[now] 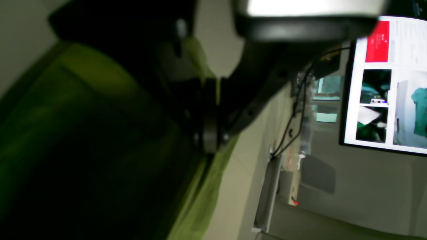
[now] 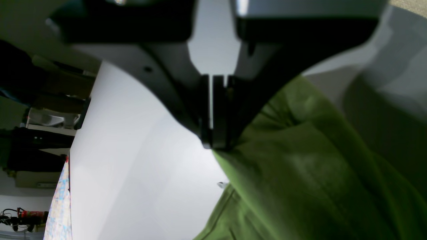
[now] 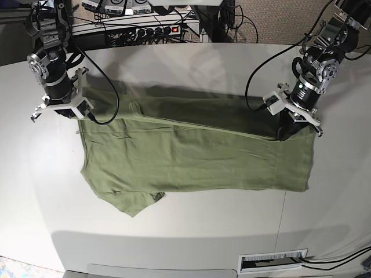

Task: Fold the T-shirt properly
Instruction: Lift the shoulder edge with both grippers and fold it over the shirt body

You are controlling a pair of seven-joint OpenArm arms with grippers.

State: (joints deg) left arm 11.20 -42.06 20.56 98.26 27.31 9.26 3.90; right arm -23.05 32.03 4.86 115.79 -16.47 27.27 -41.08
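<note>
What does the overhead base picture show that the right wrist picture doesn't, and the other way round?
Only the base view shows the whole T-shirt spread on the table, with one long edge folded over, and both arms at once: the left gripper at one end, the right gripper at the other.

Only the right wrist view shows, close up, the right gripper shut on a pinch of green cloth.

Both show the green shirt, the pale table and the right gripper holding the fabric.
</note>
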